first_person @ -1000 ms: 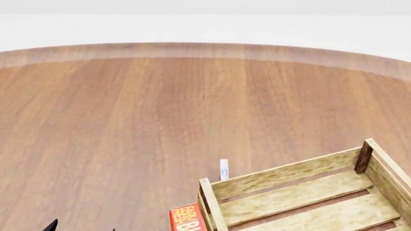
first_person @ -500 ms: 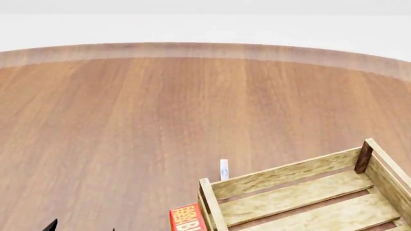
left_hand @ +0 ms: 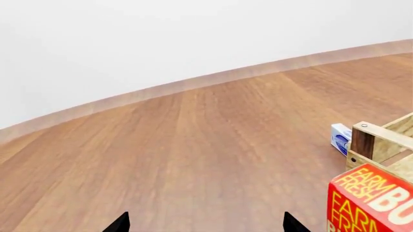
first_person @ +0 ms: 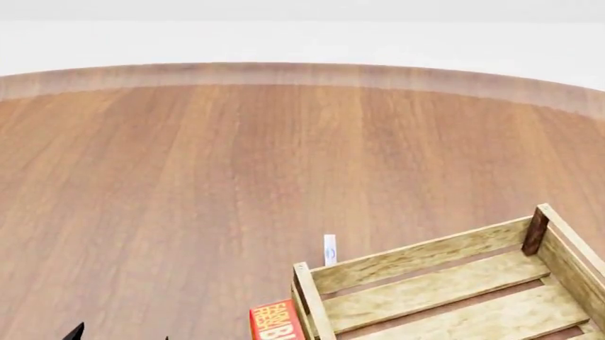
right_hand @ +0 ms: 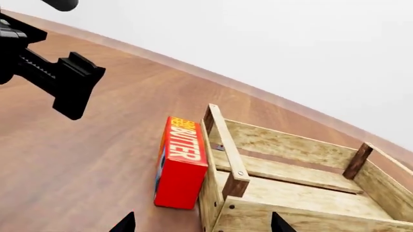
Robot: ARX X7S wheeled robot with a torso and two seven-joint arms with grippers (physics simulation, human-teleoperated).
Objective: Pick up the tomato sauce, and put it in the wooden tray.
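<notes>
My left gripper [left_hand: 201, 226] shows only two dark fingertips in its wrist view, set wide apart with nothing between them, over bare table [left_hand: 193, 154]. In the head view the same tips [first_person: 76, 331] just poke in at the lower left. My right gripper [right_hand: 201, 223] likewise shows two dark tips spread wide and holding nothing, hanging near the end of the tray [right_hand: 290, 188]. The can is not visible in any view, so I cannot tell where it is. The tray sits on the table at the lower right of the head view, its slatted floor bare as far as I can see. A red butter box [right_hand: 181, 164] lies on its side just beside the tray's end wall, on the outside; whether it touches the wood I cannot tell. A small white-and-blue box [left_hand: 341, 139] stands on the table just behind the tray's far wall near the corner post. In the right wrist view my left arm [right_hand: 55, 79] reaches over the table, well apart from the tray.
</notes>
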